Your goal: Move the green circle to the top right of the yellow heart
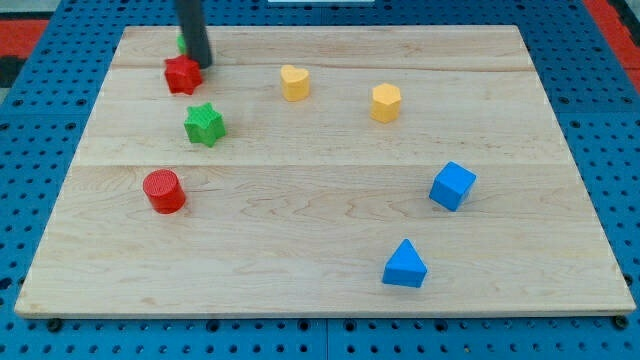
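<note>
Green circle [182, 44]: only a sliver shows, at the surface's upper-left edge, mostly hidden behind my rod; its round shape cannot be confirmed from what is visible. My tip [201, 64] rests on the wooden surface [320, 215], just at 4 o'clock of that green sliver and touching or nearly touching the red star [182, 74], which sits at the tip's 8 o'clock. I carry no fingers, only the rod, so there is nothing to open or close.

Yellow heart [294, 82]: lies at 3 o'clock of my tip, well apart from it and from the green sliver. Yellow hexagon [386, 102]: near the heart, at its 4 o'clock. Green star [204, 124]: at 5 o'clock of the red star, close but apart. Red cylinder [163, 191]: upright, at 7 o'clock of the green star. Blue cube [452, 186]: toward the view's right. Blue triangle [405, 265]: at 7 o'clock of the cube, near the view's bottom edge.
</note>
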